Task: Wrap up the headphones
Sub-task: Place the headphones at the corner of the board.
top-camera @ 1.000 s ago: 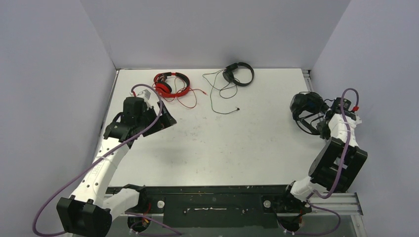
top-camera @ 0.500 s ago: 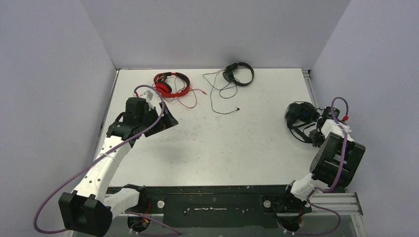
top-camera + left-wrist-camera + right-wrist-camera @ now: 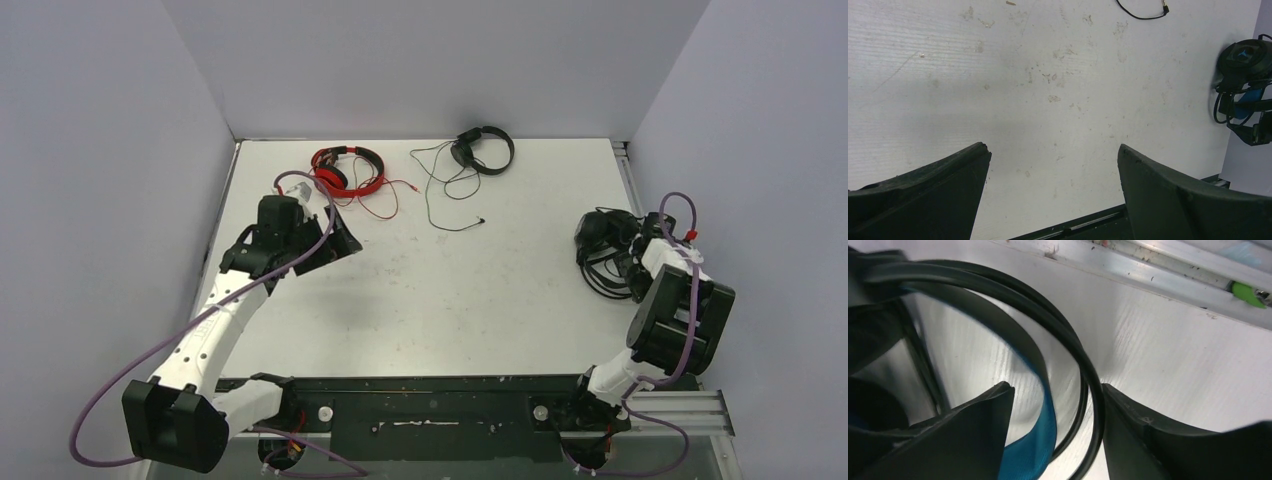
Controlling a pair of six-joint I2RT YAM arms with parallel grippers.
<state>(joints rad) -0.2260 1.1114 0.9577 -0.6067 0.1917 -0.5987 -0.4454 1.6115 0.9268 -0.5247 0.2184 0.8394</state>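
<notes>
Left arm (image 3: pixel 215 320) stretched forward, left claw (image 3: pixel 1053 152) hovering, jaws wide — right arm (image 3: pixel 680 315) folded, right claw (image 3: pixel 1057 390) low, jaws partly parted.

The bench (image 3: pixel 480 290) is flat and white, with little grey marks and scratches on it. Three plain pale walls (image 3: pixel 430 60) stand around it, at the far, left and right edges. A black strip (image 3: pixel 450 385) runs along the near edge, and a shiny metal rail (image 3: pixel 627 172) runs along the right edge.

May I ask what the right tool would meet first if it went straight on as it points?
Probably the blue-banded headphones: their headband sits between the right tool's fingers, table behind.
</notes>
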